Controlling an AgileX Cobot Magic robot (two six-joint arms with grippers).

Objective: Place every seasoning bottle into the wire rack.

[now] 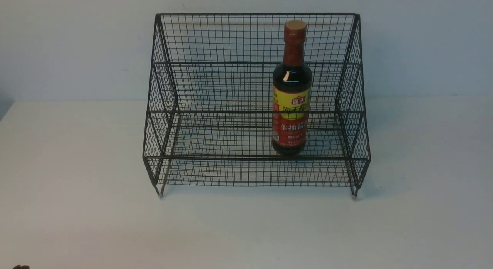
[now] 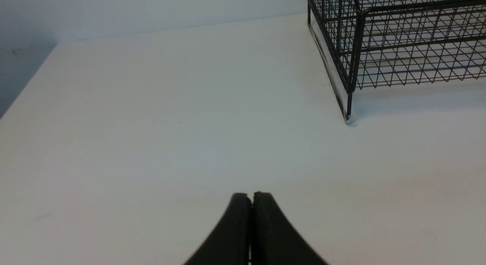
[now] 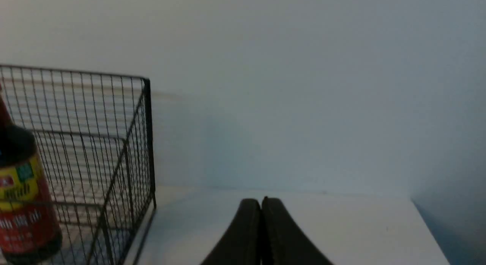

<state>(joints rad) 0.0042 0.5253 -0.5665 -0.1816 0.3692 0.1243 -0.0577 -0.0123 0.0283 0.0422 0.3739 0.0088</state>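
Standing upright in the wire rack [image 1: 215, 88], on the lower, near tier and right of the rack's middle: the seasoning bottle [image 1: 291, 91], dark liquid below a red neck wrap and tan-topped cap, yellow-and-red label facing the near side. Resting on small feet on the white surface [image 1: 77, 207], toward the far side, close to the pale wall [image 1: 423, 41]; tall grid back, sloped sides, upper tier bare.

Seen from the left wrist: left hand [image 2: 250, 198] closed tight, dark fingers [image 2: 235, 227] pressed together with only a thin seam between, gripping nothing. Poised over bare surface [image 2: 152, 143], near and left of the rack's left front corner and foot [image 2: 348, 119], well apart from it. No bottle in that view, only the rack's left end [image 2: 398, 48].

Seen from the right wrist: right hand [image 3: 261, 204] likewise closed, fingers [image 3: 277, 234] touching, empty. Placed to the right of the rack, outside its right side panel [image 3: 125, 162], with open surface [image 3: 341, 227] between. Bottle [image 3: 22, 196] visible through the mesh at the edge of that view, inside the rack, well apart from the hand and cut off by the frame.

In the front view, neither hand clearly visible; only a small dark tip [image 1: 21, 267] at the near left corner, too little to identify.
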